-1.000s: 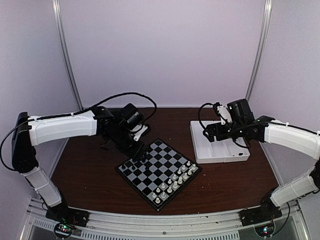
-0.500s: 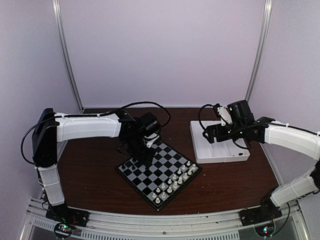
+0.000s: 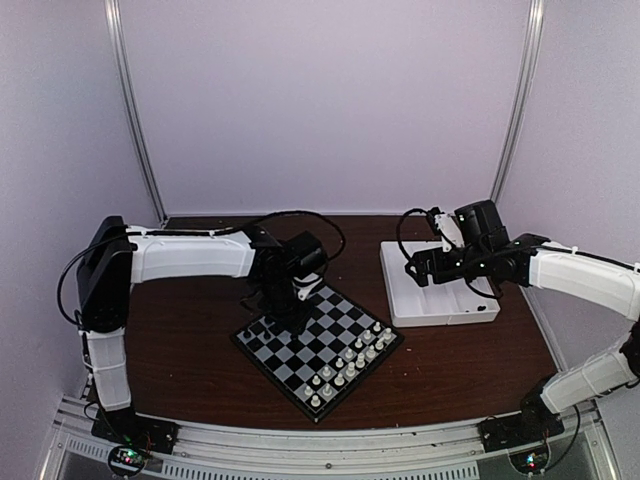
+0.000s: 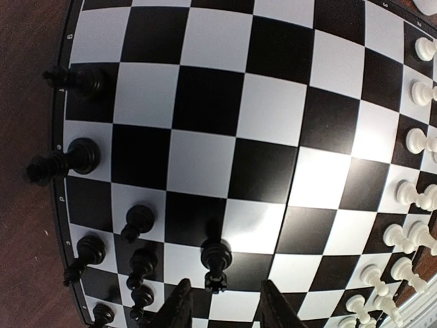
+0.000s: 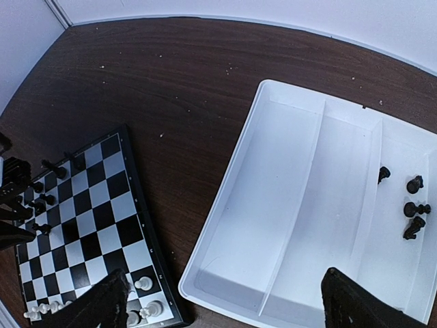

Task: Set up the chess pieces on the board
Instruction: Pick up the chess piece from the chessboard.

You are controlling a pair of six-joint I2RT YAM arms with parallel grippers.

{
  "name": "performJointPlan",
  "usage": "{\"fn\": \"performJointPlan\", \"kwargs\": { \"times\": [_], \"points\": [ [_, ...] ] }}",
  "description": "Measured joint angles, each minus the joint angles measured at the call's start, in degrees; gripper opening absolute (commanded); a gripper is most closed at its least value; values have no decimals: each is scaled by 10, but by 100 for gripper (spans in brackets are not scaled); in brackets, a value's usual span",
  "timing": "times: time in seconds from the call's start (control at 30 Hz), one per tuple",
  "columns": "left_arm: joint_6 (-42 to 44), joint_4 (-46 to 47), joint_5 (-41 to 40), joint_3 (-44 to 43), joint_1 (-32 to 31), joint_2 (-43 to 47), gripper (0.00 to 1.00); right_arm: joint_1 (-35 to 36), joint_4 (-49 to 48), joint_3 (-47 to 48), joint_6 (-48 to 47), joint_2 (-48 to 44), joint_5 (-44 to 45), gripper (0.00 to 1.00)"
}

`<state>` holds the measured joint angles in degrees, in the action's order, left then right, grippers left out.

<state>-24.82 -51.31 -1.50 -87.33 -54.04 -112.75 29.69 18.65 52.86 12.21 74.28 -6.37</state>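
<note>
left wrist | left claw (image 4: 225, 297) apart, crowned black piece just ahead of tips | right claw (image 5: 225, 280) apart

Board (image 3: 296, 352): blk/lt-grey checks, thin blk frame. Chess pieces (image 4: 216, 258): glossy blk. Opposing chessmen (image 4: 399, 236): wht. Compartment tray (image 5: 300, 205): plain wht. Table (image 3: 190, 340): dk brown, wood grain. Left arm shell (image 3: 190, 258): wht, blk joints.

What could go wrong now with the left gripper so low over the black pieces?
The left gripper hangs close to a crowned black piece; its finger could tip the crowded black pieces beside it. In the white tray, one black piece sits right by a divider, hard to pinch.
</note>
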Motion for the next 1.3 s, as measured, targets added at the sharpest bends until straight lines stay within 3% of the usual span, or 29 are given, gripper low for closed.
{"fn": "performJointPlan", "kwargs": {
  "times": [0.4,0.57,1.3],
  "points": [
    [4,-7,-11,-14,0,-26,30,0,0,0,0,4,2,97],
    [5,-12,-13,-15,0,-28,23,0,0,0,0,9,2,98],
    [9,-16,-13,-15,0,-37,16,0,0,0,0,19,2,97]
  ]
}}
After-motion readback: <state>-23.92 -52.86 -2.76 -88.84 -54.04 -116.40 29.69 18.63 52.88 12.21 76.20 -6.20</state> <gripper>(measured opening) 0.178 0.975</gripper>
